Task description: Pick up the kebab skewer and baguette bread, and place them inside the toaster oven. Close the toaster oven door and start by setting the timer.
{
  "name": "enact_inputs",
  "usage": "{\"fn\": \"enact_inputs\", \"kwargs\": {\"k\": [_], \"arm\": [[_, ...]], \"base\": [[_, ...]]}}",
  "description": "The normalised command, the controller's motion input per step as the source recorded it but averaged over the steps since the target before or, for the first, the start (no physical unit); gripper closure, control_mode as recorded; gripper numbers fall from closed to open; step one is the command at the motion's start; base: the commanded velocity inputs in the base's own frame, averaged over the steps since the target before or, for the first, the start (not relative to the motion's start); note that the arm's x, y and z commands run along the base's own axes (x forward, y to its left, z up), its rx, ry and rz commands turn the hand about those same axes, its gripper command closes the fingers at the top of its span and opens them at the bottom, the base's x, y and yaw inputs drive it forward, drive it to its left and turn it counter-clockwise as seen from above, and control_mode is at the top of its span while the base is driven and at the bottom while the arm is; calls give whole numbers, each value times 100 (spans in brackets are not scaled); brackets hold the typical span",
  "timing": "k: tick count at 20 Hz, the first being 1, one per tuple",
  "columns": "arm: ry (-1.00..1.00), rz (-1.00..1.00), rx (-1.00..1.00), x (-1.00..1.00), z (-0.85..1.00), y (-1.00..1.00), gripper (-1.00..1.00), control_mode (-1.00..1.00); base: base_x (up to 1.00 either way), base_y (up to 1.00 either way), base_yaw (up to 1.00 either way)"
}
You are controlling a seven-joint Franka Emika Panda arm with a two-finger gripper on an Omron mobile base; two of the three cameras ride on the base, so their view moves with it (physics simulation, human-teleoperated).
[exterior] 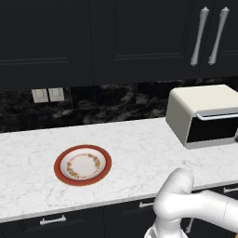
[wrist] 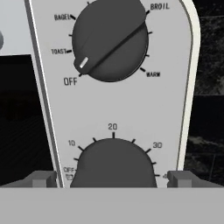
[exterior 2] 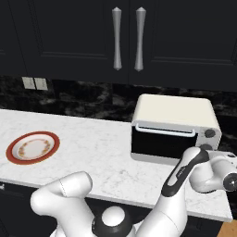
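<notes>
Hand view: pincer (wrist: 112, 179) spread wide, straddling lower timer knob (wrist: 113, 164) on toaster oven (exterior 2: 172, 129), which sits on worktop (exterior 2: 97, 146), door (exterior 2: 162, 142) shut. Knob rigid, smooth, likely stiff (pinch across its sides, then twist). Plate (exterior: 82, 165) bare.

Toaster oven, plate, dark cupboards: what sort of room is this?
Most likely a home kitchen: a marble-look counter holds a toaster oven and a plate, under black cupboards.
</notes>
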Motion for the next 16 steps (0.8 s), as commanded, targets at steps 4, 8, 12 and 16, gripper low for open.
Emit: {"fn": "enact_inputs", "kwargs": {"k": [4, 8, 12, 16], "arm": [[0, 0, 0, 0, -1, 0, -100, -100], [0, 0, 0, 7, -5, 0, -100, -100], [0, 0, 0, 4, -7, 0, -100, -100], [0, 0, 0, 4, 0, 0, -100, -100]], "base": [[0, 0, 0], [0, 0, 0], [0, 0, 0], [0, 0, 0]]}}
